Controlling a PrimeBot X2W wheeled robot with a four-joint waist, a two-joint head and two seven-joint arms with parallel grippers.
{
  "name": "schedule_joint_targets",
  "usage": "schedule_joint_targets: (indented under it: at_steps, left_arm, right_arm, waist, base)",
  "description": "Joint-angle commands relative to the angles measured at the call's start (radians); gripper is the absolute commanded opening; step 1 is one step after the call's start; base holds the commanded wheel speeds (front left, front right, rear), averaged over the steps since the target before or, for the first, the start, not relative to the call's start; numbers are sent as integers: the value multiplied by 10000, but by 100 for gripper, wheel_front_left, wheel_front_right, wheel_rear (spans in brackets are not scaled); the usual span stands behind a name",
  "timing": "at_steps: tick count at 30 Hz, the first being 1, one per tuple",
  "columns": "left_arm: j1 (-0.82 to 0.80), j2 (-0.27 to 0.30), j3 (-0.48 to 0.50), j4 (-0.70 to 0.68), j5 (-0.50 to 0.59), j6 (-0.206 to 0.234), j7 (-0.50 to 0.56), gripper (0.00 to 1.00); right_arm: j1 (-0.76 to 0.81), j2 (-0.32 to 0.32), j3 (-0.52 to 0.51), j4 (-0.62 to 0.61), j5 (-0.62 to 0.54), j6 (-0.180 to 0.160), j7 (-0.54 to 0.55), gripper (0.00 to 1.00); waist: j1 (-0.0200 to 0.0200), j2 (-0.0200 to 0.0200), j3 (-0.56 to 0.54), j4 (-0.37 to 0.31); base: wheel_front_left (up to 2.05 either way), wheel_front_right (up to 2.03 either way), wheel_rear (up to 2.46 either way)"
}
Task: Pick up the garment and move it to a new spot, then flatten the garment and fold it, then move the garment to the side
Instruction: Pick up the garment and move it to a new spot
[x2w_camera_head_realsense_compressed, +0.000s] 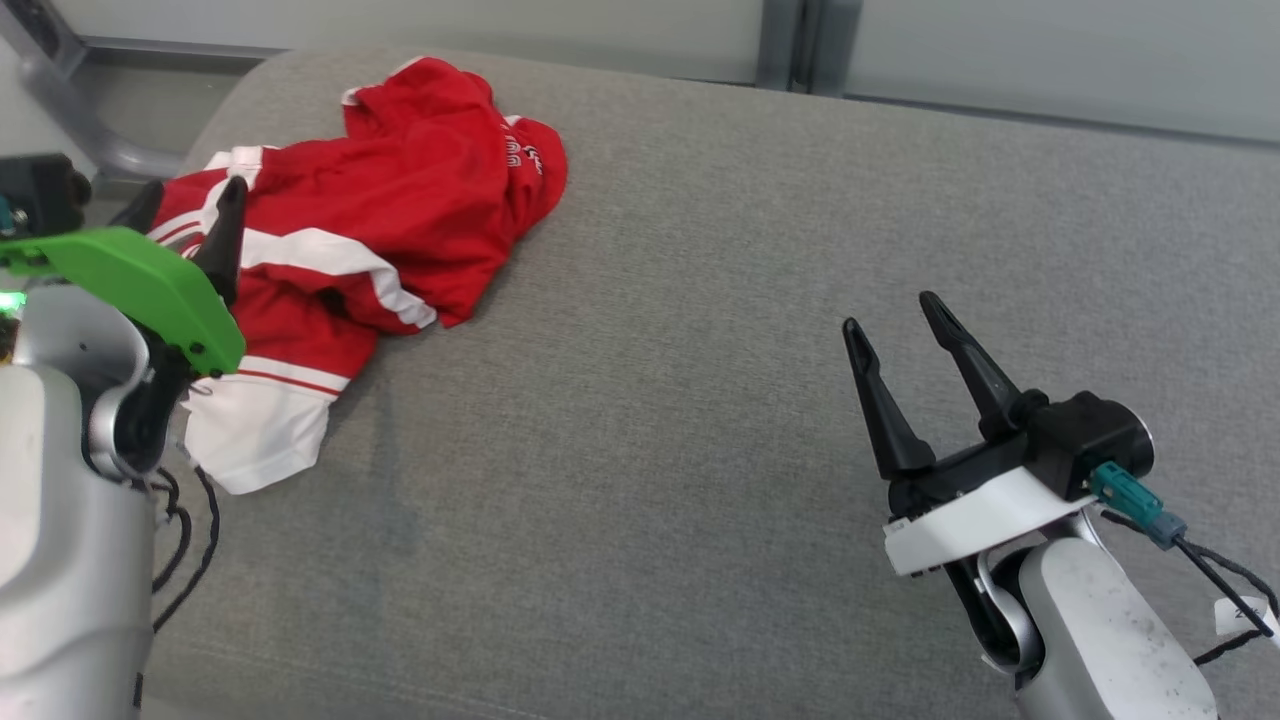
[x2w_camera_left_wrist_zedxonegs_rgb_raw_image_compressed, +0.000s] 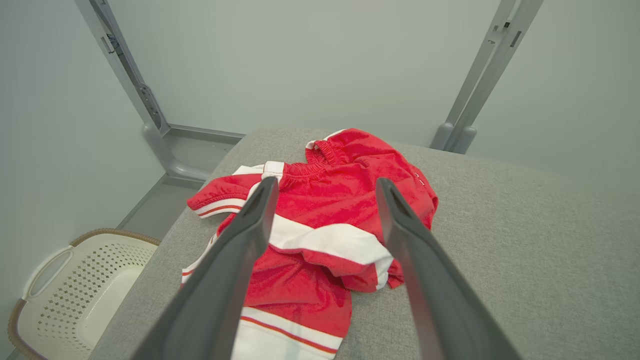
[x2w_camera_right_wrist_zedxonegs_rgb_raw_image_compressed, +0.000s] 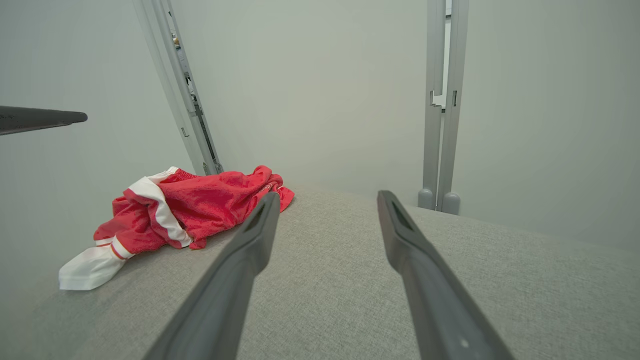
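A white perforated laundry basket (x2w_camera_left_wrist_zedxonegs_rgb_raw_image_compressed: 90, 272) sits on the floor at 8 o'clock in your left wrist view, beside the grey padded surface (x2w_camera_head_realsense_compressed: 700, 400). The crumpled red-and-white jersey (x2w_camera_head_realsense_compressed: 400, 200) lies at 10 o'clock in the head view. Your left gripper (x2w_camera_head_realsense_compressed: 190, 200) hovers over it, spread wide, empty; your right gripper (x2w_camera_head_realsense_compressed: 890, 312), at 4 o'clock, likewise.

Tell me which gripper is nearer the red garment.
Left. The left gripper hangs open directly over the garment; the right gripper hangs open above the grey cushion, well off to the garment's right.
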Motion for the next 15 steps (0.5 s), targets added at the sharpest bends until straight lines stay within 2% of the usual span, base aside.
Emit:
schedule_joint_targets:
  at_steps: [1, 10, 15]
  left_arm:
    - [-492, 174, -166, 156, -252, -23, 272, 100]
    - [-2192, 1297, -1682, 1890, -1493, -27, 2092, 100]
    - [-2591, 1729, -2380, 2640, -1965, -28, 2149, 100]
  right_arm:
    - [-269, -32, 15, -76, -72, 1, -28, 100]
    - [-839, 100, 28, -268, -126, 1, -28, 100]
    - [-977, 175, 65, -324, -155, 1, -30, 100]
  waist:
    - [0, 0, 929, -944]
    - [0, 0, 1910, -2342]
    - [0, 0, 2177, -2859]
  base:
    - [0, 0, 0]
    - [0, 0, 0]
    - [0, 0, 0]
